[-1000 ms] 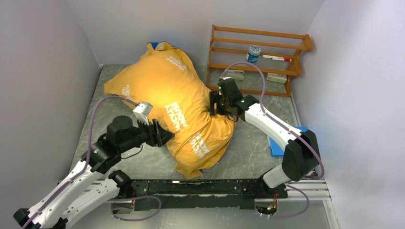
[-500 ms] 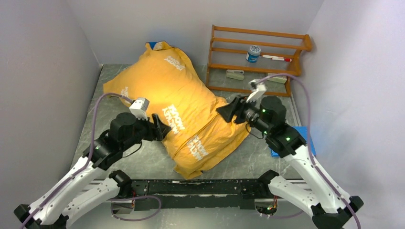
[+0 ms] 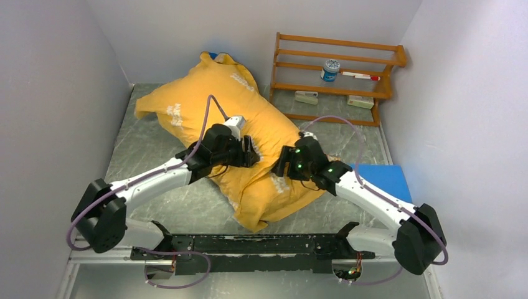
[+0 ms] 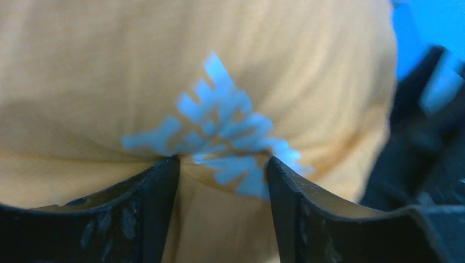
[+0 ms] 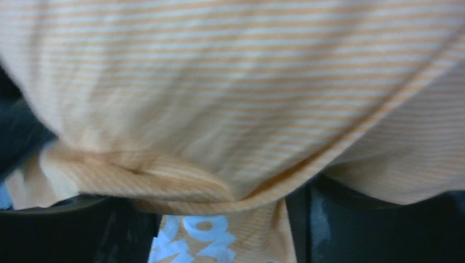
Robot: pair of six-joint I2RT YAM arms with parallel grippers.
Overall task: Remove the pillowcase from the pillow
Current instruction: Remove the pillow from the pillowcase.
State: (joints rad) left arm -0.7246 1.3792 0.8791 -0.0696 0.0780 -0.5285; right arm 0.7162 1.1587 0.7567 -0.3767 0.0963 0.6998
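The pillowcase (image 3: 212, 106) lies diagonally on the table, yellow-orange face with white lettering up, and a blue corner peeks out at its far end. The white pillow is hidden inside it. My left gripper (image 3: 250, 152) is on the middle of the case. In the left wrist view the left gripper (image 4: 219, 160) has its jaws apart against the lettered fabric (image 4: 164, 66). My right gripper (image 3: 281, 165) is at the case's right side. In the right wrist view the right gripper (image 5: 219, 211) has its jaws wide apart, with a bunched hem fold (image 5: 219, 82) draped over them.
A wooden shelf rack (image 3: 336, 75) stands at the back right with a small jar (image 3: 331, 68) and small items on it. A flat blue pad (image 3: 380, 180) lies on the table to the right, beside the right arm. Grey walls close in left and right.
Both arms have swung in onto the pillowcase, the left from the near left and the right from the right. The pillowcase has shifted only slightly.
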